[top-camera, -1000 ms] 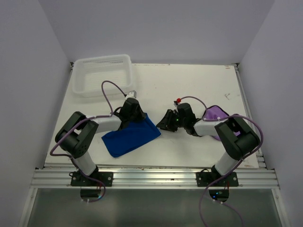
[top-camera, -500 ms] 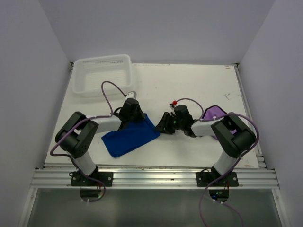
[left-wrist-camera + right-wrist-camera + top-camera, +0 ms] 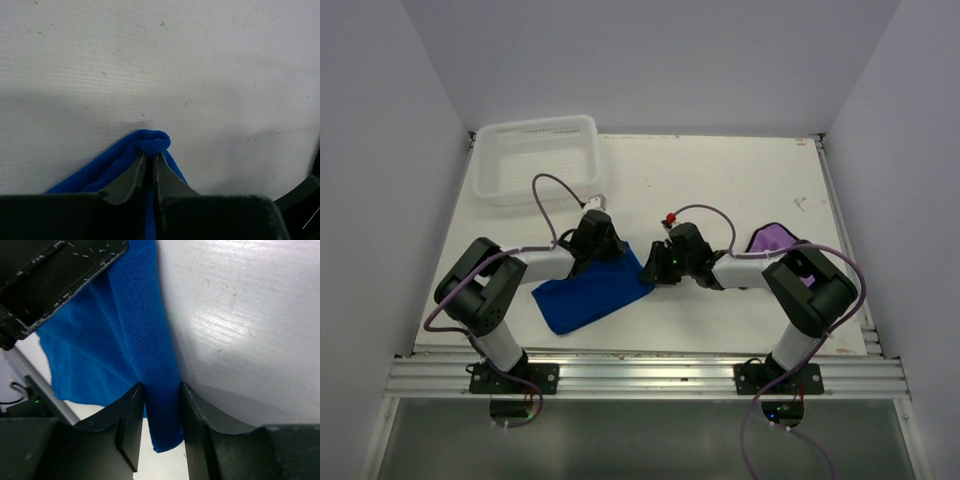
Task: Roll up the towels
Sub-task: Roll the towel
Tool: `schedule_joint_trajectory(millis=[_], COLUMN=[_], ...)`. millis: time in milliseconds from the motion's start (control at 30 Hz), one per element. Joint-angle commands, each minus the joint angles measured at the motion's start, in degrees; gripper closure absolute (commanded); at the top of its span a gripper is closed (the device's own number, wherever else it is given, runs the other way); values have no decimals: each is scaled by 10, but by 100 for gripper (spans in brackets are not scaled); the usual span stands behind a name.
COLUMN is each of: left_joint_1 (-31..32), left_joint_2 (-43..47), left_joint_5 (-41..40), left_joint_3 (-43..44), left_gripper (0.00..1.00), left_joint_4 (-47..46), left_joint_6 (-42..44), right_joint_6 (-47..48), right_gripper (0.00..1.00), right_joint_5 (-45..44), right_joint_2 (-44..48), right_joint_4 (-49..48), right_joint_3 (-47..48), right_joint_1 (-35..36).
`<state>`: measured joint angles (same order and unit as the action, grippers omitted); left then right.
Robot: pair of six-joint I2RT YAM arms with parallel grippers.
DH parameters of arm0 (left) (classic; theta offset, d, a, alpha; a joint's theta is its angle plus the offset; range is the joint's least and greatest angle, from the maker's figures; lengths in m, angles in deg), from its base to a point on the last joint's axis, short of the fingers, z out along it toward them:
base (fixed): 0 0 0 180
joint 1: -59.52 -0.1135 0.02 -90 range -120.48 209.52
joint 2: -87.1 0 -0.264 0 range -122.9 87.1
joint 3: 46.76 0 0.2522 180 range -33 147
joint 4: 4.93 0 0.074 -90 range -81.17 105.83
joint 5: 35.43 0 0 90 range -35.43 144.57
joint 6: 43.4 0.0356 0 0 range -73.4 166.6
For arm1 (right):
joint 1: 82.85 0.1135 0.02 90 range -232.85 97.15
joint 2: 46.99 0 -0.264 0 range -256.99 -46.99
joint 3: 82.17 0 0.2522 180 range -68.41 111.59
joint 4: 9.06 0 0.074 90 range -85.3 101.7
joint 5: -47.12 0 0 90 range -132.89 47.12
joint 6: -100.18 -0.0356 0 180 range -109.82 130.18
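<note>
Lying flat on the table point(image 3: 720, 180), on the near side of the white mesh basket point(image 3: 535, 127) and a little to its right, the blue towel point(image 3: 590, 292) is seen spread out as a rough rectangle. At the towel's edge nearest the basket, the cloth is bunched into a small fold. This fold is pinched by the left gripper point(image 3: 150, 156), whose fingers are pressed together on it. The towel's side farthest to the right of the basket is straddled by the right gripper point(image 3: 162, 387). Its fingers are held apart, one on each side of a strip of blue cloth that fills the gap between them, and no squeeze on the cloth can be made out. The purple towel point(image 3: 772, 238) is seen crumpled well apart from the basket, far across the table to its right, partly hidden by the right arm point(image 3: 810, 290).
</note>
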<state>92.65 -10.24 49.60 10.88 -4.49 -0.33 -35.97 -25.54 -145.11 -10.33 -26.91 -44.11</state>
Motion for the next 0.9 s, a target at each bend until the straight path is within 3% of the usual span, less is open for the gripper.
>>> schedule_joint_trajectory(millis=[0, 167, 367, 400, 700, 867], left_joint_1=[-3, -8, -13, -13, -18, -30], left_joint_2=[24, 28, 32, 32, 39, 50], left_joint_5=[-20, -16, -14, -15, -6, 8], left_joint_3=[-12, -21, -23, -23, -2, 2], left_gripper=[100, 100, 100, 100, 100, 73], left_joint_4=[-25, -29, -26, -23, 2, 8], left_joint_6=[-1, -5, -6, -6, 1, 0], right_joint_6=[61, 92, 111, 119, 156, 171], right_gripper=[63, 73, 93, 100, 100, 100], right_joint_5=[-100, -172, -273, -288, -473, -538], right_joint_2=[8, -7, -5, -3, -13, -15], right_joint_4=[100, 151, 208, 220, 319, 344], right_joint_3=[21, 32, 50, 64, 127, 141], right_joint_1=[32, 62, 102, 107, 166, 194])
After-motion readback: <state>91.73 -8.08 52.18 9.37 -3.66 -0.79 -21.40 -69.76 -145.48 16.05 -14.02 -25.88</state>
